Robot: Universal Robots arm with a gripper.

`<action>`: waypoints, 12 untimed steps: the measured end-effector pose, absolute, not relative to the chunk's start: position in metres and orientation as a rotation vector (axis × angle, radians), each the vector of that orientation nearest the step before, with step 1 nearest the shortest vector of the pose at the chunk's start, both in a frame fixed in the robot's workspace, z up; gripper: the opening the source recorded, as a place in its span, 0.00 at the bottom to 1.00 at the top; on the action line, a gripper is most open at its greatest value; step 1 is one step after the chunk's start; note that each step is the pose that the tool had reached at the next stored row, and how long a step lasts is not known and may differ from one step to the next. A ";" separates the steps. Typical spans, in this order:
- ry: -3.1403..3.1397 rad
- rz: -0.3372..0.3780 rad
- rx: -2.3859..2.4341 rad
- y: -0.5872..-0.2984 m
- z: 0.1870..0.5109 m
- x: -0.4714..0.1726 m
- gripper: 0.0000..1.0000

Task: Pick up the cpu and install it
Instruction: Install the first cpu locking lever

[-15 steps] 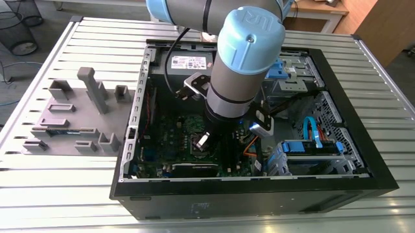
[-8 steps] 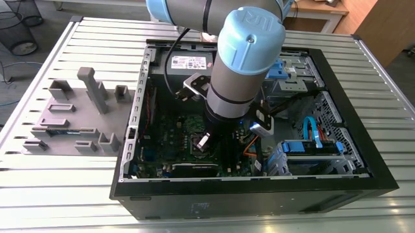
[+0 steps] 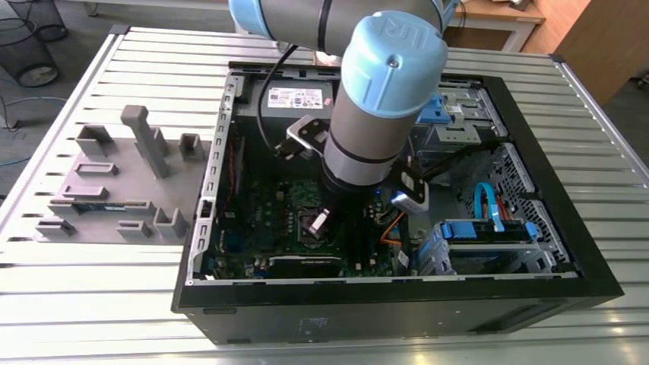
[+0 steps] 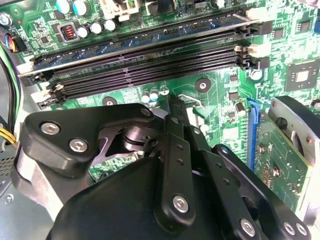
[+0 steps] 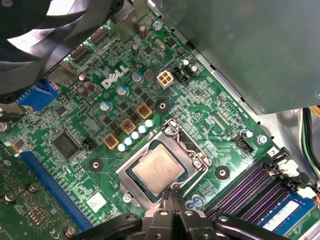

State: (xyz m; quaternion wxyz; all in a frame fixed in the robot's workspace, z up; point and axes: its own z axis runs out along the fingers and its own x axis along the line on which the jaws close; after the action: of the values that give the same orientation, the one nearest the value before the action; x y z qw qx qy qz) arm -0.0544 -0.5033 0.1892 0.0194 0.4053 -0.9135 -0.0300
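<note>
The cpu [image 5: 157, 170], a small square chip with a silver-grey top, lies flat inside the dark metal-framed socket [image 5: 131, 186] on the green motherboard [image 5: 90, 125]. In the first wrist view my gripper [image 5: 171, 196] hangs at the socket's edge, just beside the chip. Its two black fingers are pressed together with nothing between them. The second wrist view looks along the black linkage to the fingertips [image 4: 173, 102], which meet near a thin wire lever [image 4: 189, 98]. In the exterior view the arm reaches down into the open computer case [image 3: 406, 304], with the gripper [image 3: 321, 219] low over the board.
Long memory slots [image 5: 255, 187] run beside the socket, one holding a blue stick [image 5: 290, 212]. An upright expansion card [image 4: 280, 150] stands close by, and the grey power supply box [image 5: 240, 50] borders the board. A grey parts fixture [image 3: 112, 182] sits on the slatted table at the exterior view's left.
</note>
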 end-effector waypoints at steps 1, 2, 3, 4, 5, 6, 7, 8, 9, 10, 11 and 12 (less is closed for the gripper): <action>-2.831 -0.093 1.265 -0.503 0.189 -0.054 0.11; -2.827 -0.093 1.273 -0.504 0.189 -0.054 0.11; -2.824 -0.092 1.281 -0.504 0.189 -0.054 0.11; -2.820 -0.092 1.289 -0.504 0.189 -0.054 0.11; -2.816 -0.092 1.297 -0.504 0.189 -0.054 0.11; -2.813 -0.092 1.304 -0.504 0.189 -0.054 0.11; -2.809 -0.092 1.311 -0.504 0.189 -0.054 0.11; -2.806 -0.092 1.319 -0.504 0.189 -0.054 0.11; -2.802 -0.091 1.327 -0.504 0.189 -0.054 0.11; -2.798 -0.091 1.334 -0.504 0.189 -0.054 0.11; -2.795 -0.091 1.339 -0.505 0.189 -0.054 0.11; -2.793 -0.091 1.343 -0.505 0.189 -0.054 0.11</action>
State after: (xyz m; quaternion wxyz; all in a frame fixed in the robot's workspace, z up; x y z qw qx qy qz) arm -0.0536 -0.5048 0.1890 0.0203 0.4331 -0.9007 -0.0294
